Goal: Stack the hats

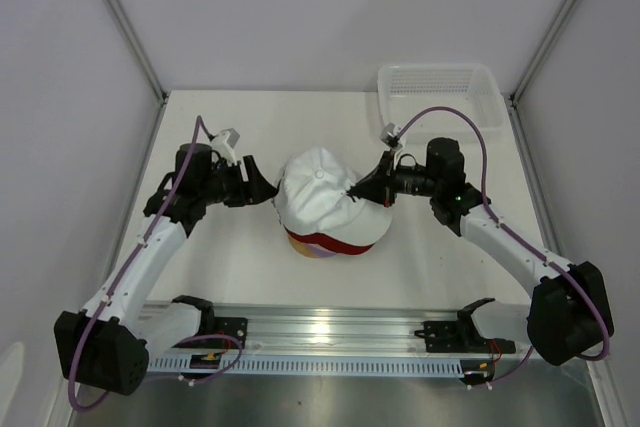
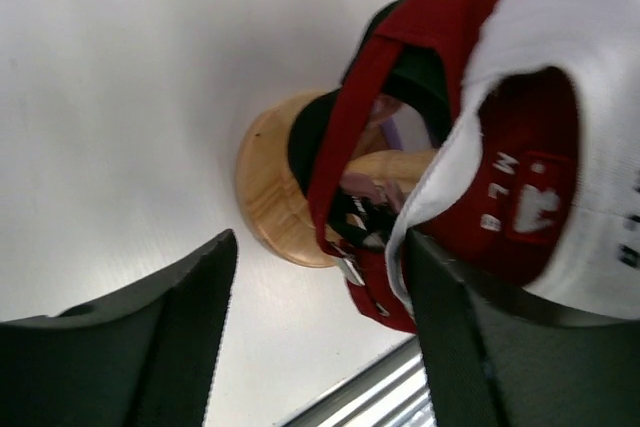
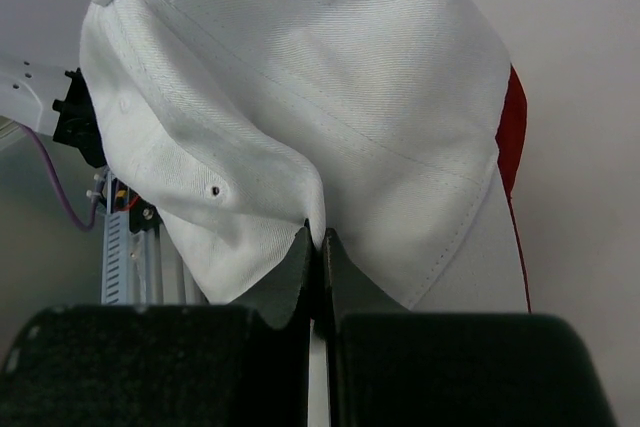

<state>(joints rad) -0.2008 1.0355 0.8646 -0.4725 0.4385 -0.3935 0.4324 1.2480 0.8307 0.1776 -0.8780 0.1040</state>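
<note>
1. The right gripper (image 3: 320, 247) has its two fingers (image 3: 285, 287) pressed together on a pinched fold of fabric at the side of the white cap (image 3: 300, 77), just above its lower edge.
2. The left gripper (image 2: 320, 247) has its fingers (image 2: 190, 317) spread wide apart and holds nothing. One finger is just beside the rear edge of the white cap; whether it touches cannot be told.
3. The white cap sits on top of the stack of hats at the middle of the table (image 1: 220, 267), crown up, with its top button visible. In the overhead view the two grippers flank it, left gripper (image 1: 266, 190) at its left edge and right gripper (image 1: 358, 193) at its right.
4. Directly beneath it is the red cap (image 2: 420, 17), showing as a red band under the white brim from above. From the left wrist its rear strap hangs down with a metal buckle, and white "MLB" lettering shows on red fabric through the white cap's rear opening.
5. Inside the red cap the edge of a black cap (image 2: 308, 137) is visible.
6. The stack rests on a round wooden stand (image 2: 265, 182).
7. A white mesh basket (image 1: 436, 69) sits at the table's far right corner, well apart from the stack.
</note>
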